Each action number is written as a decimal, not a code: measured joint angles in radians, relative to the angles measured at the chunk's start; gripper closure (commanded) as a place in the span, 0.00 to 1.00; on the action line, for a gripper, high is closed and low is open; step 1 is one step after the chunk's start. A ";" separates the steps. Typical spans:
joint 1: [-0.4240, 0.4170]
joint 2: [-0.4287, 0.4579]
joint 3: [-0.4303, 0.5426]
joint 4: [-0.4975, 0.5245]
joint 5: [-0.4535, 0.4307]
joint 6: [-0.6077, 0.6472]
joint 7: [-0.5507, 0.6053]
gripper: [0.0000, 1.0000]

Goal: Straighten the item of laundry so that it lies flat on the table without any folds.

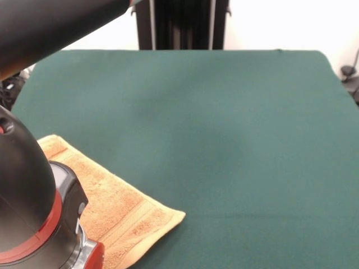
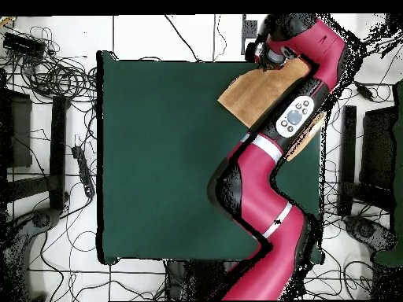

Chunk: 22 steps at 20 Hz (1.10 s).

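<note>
table: big green cloth top, mostly bare. All the action is in one corner: near-left in the front view, top-right in the overhead view.
arm: red and black, reaches from the base across the table's right side in the overhead view and bends over the towel. In the front view its dark housing fills the left edge and hides part of the cloth.
towel: orange-tan, lying skewed to the table edges in that corner. One ribbed band and a hemmed corner show toward the table middle. In the overhead view a strip of it pokes out on the arm's far side, at or past the table edge; can't tell if it hangs over.
towel state: visible part looks fairly flat. Whether a fold sits under the arm, can't tell.
claw: sits at the towel's far end by the table corner. Released or clenched, can't tell; the wrist body covers the tips in both views.
step: my read is it's working the corner end of the towel, either taking hold or dragging it out. Task not done as far as I can judge.
next move: needs a hold on an edge, then a pull toward the open green middle so the whole cloth lands on the table.
risk: towel is right at the edge, a pull outward could slide it off.
surroundings: cables and stands on the floor around the table, black frame behind. Nothing on the table blocks the way.
</note>
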 measured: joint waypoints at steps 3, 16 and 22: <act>-0.015 -0.007 -0.068 0.027 0.113 0.026 -0.026 1.00; -0.028 -0.104 -0.290 0.065 0.406 0.116 -0.134 1.00; -0.013 -0.132 -0.330 0.065 0.466 0.116 -0.134 1.00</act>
